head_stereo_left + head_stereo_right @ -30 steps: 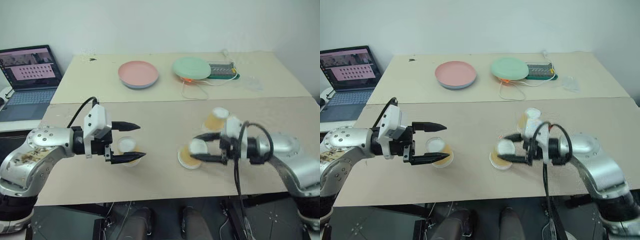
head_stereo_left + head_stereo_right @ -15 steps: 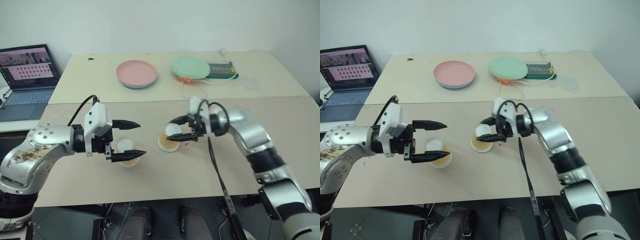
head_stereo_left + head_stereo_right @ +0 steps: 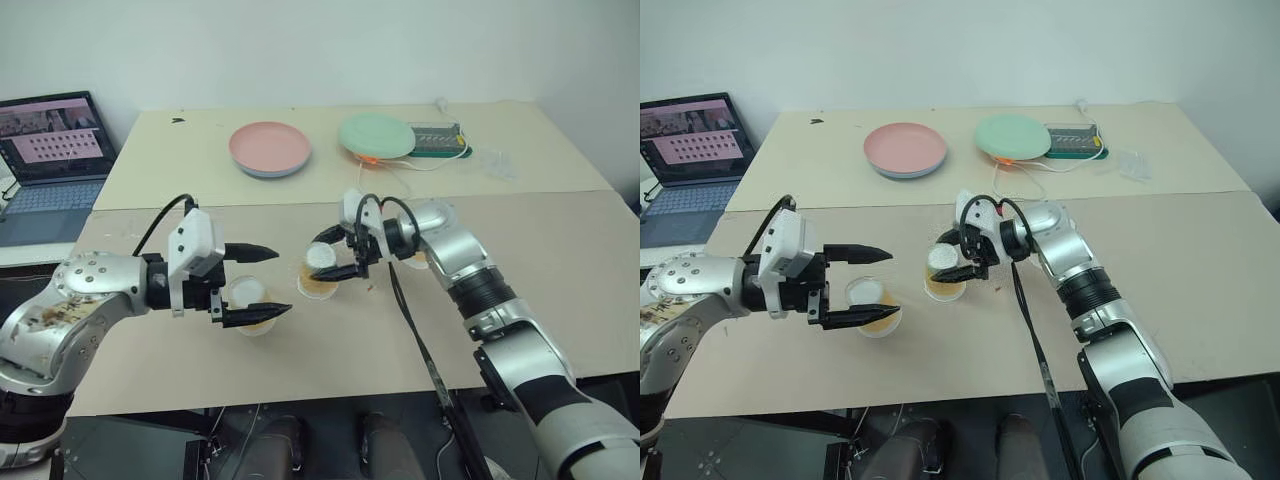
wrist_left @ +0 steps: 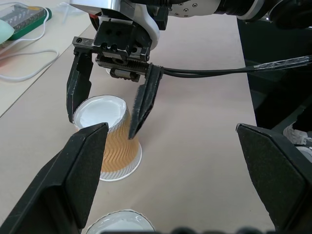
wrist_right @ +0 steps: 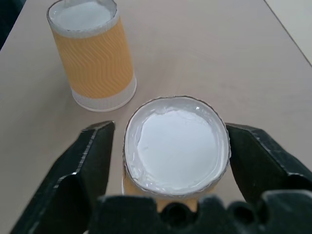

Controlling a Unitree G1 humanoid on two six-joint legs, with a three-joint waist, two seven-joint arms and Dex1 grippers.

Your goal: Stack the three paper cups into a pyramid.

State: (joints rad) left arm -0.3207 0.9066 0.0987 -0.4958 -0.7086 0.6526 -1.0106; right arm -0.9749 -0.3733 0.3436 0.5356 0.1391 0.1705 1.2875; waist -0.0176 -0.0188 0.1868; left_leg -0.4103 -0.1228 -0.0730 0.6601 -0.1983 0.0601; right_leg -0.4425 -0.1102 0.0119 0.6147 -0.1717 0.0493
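Observation:
Two yellow-orange paper cups stand upside down, close together, near the table's front left. My left gripper (image 3: 281, 282) is open, and one cup (image 3: 249, 302) sits between its fingers without touching them. My right gripper (image 3: 322, 258) reaches in from the right and is open around the other cup (image 3: 318, 274). Its fingers (image 5: 92, 156) stand on either side of the white flat end (image 5: 176, 144), with small gaps. In the left wrist view this cup (image 4: 109, 141) rests on the table under the right gripper (image 4: 102, 124). The third cup is partly hidden behind my right forearm.
A pink plate (image 3: 268, 148) and a green plate (image 3: 378, 135) lie on the far table, with a small case and white cable (image 3: 438, 139) beside them. A laptop (image 3: 55, 150) sits at far left. A black cable hangs from my right arm.
My right gripper carried a cup leftward from the right side, set it beside the cup at my left gripper, and opened. The left gripper stayed still.

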